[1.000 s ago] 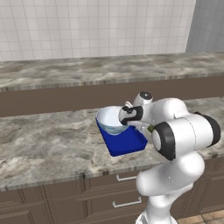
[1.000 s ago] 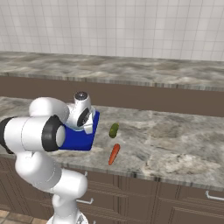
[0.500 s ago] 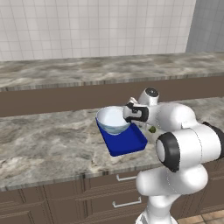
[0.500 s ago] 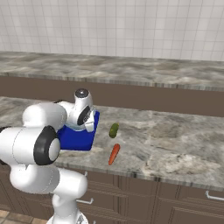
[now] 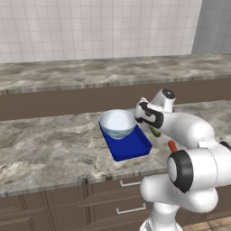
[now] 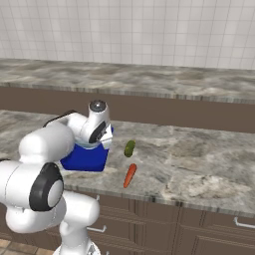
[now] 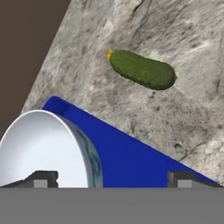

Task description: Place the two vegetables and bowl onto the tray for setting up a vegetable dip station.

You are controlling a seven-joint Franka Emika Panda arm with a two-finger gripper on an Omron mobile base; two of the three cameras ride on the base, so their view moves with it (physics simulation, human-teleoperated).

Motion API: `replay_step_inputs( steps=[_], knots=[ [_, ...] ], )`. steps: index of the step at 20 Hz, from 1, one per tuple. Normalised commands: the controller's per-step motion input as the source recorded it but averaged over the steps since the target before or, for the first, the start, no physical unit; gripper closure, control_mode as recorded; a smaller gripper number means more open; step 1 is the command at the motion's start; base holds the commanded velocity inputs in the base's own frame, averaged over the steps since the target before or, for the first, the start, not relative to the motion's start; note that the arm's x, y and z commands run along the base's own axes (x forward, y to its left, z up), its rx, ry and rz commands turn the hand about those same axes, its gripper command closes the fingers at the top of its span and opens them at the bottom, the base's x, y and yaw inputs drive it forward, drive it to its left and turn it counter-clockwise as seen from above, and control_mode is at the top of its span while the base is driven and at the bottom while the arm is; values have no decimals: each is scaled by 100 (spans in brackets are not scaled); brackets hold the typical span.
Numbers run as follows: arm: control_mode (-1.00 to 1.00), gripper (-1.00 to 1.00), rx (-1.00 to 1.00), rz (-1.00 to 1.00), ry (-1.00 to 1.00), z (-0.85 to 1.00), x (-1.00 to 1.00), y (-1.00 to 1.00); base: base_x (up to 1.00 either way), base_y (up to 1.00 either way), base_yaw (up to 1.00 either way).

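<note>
A white bowl sits on the far end of a blue tray on a marble counter in a tiled kitchen, with the near part of the tray floor bare. The bowl stands upright, its rim spanning most of the tray's width.

The robot's gripper hangs just right of the bowl, above the tray's right edge, its fingers spread wide with nothing between them. In the hand view one fingertip shows in front of the bowl's white inside and the other over the blue of the tray; whether either one touches the bowl cannot be told. From the left base view the dark gripper appears close beside the bowl's right rim.

A dark green cucumber lies flat on the counter just right of the tray, apart from it, with a small yellow tip at one end seen in the hand view. An orange carrot lies on the counter nearer the front edge, a little nearer than the cucumber and apart from it, pointing roughly front to back. In the left base view the arm hides part of both vegetables.

Behind the counter a brown ledge runs under a second marble surface, and a white tiled wall rises beyond it. Brown drawers with metal handles line the counter front.
</note>
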Motion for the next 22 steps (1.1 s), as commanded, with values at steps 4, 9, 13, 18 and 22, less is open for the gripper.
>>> replay_step_inputs(
  steps=[4, 9, 13, 18, 22],
  knots=[
    [-100, -100, 0, 19, -9, 28, -26, -30, 0, 0, 0],
    [-100, -100, 0, 19, -14, 30, -30, -34, 0, 0, 0],
    [-100, -100, -1, 20, -13, 26, -31, -34, 0, 0, 0],
    [-100, -100, -6, 19, -7, 20, -33, -33, 0, 0, 0],
    [-100, -100, -14, 12, -1, 17, -28, -22, 0, 0, 0]
  ],
)
